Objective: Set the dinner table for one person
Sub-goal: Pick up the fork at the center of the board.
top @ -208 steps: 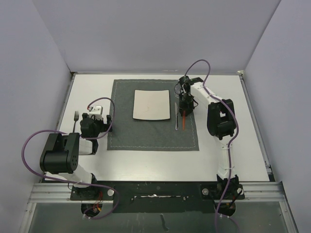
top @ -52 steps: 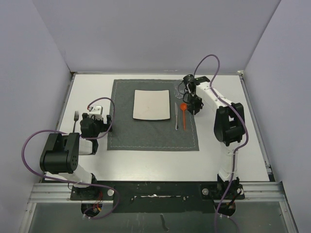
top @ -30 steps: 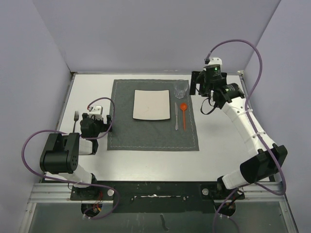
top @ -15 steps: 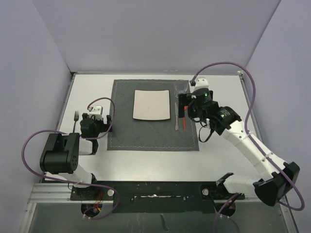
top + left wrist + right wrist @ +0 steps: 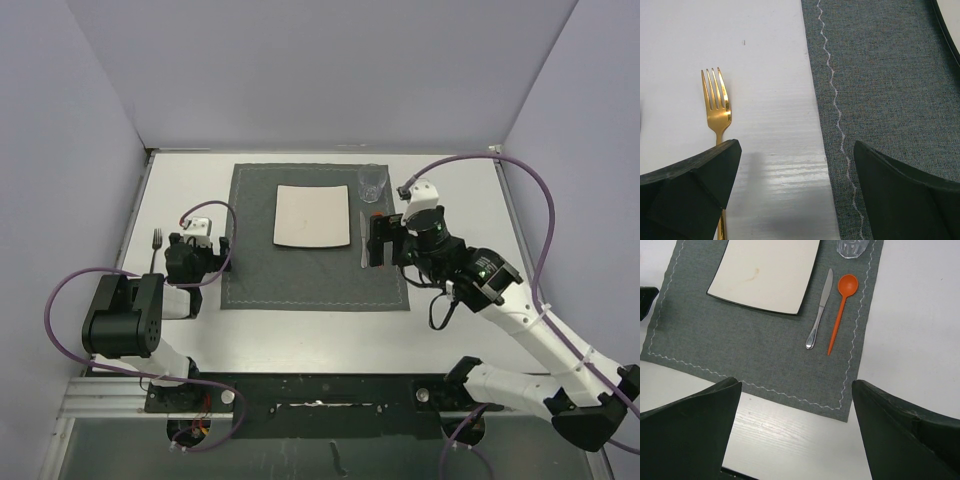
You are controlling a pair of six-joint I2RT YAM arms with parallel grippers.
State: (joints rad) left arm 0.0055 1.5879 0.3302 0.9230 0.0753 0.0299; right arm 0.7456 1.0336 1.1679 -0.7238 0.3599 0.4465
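The dinner table (image 5: 462, 200) is the white tabletop, with a dark grey placemat (image 5: 300, 275) on it. A white square plate (image 5: 312, 215) lies on the mat, and a clear glass (image 5: 371, 185) stands at its far right corner. In the right wrist view a silver knife (image 5: 820, 310) and an orange spoon (image 5: 842, 307) lie side by side to the right of the plate (image 5: 765, 272). My right gripper (image 5: 388, 240) hangs open and empty high above them. A gold fork (image 5: 716, 100) lies on bare table left of the mat. My left gripper (image 5: 796, 200) is open and low beside it.
Grey walls close in the table on three sides. The left arm's elbow (image 5: 125, 320) is folded at the near left, and the right arm (image 5: 520, 320) stretches across the near right. A metal rail (image 5: 320, 392) runs along the near edge.
My right arm has risen high up from the table and now hovers over the knife and spoon. The left arm and the fork have not moved.
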